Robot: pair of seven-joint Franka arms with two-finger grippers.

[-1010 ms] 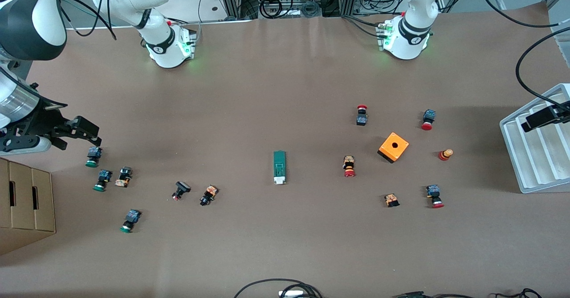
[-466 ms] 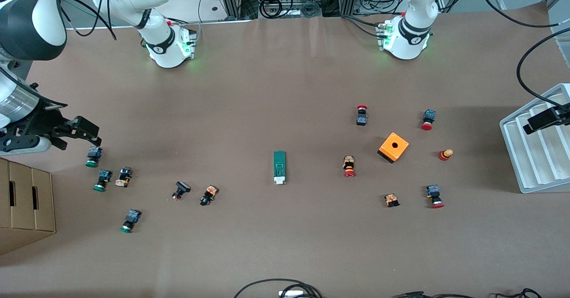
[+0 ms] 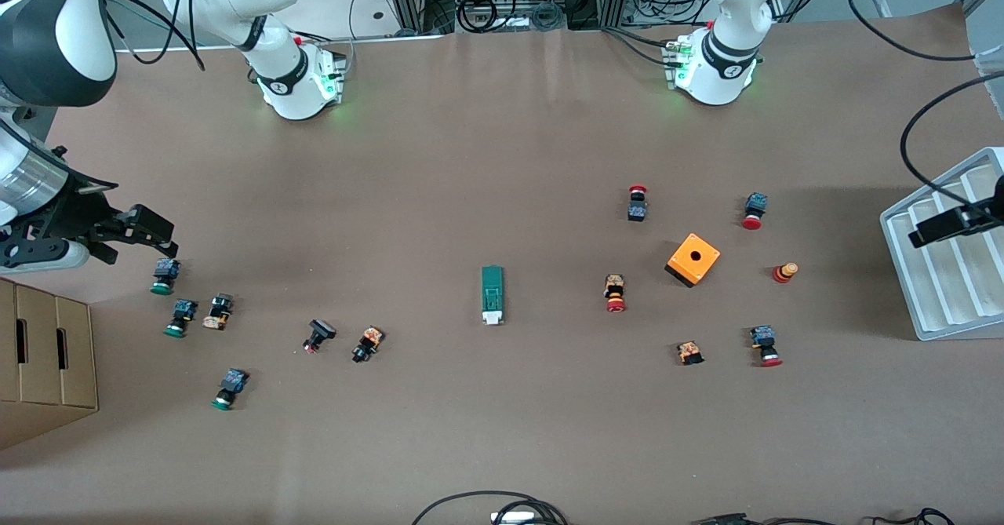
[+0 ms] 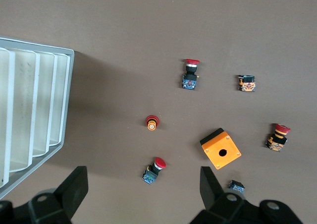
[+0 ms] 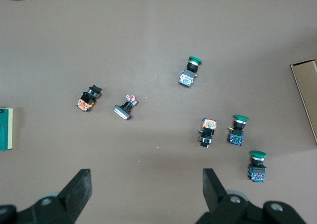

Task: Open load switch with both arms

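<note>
The load switch [image 3: 492, 295], a narrow dark-green block with a white tab at its camera-side end, lies flat at the middle of the table. Only its edge [image 5: 6, 129] shows in the right wrist view. My right gripper [image 3: 149, 235] hangs open and empty over the right arm's end of the table, above the green-capped pushbuttons; its own view shows the wide gap [image 5: 147, 184]. My left gripper [image 3: 953, 223] hovers open over the white tray's rim at the left arm's end. In its view [image 4: 143, 184] nothing sits between the fingers. Both grippers are well away from the switch.
An orange box with a hole [image 3: 693, 259] and several red-capped pushbuttons [image 3: 616, 293] lie between the switch and the white slotted tray [image 3: 941, 305]. Green-capped pushbuttons [image 3: 180, 317] and other small parts [image 3: 367, 344] lie toward the cardboard box [image 3: 47, 352].
The left gripper has shifted slightly over the tray toward the middle of the table. The right arm and the switch have not moved.
</note>
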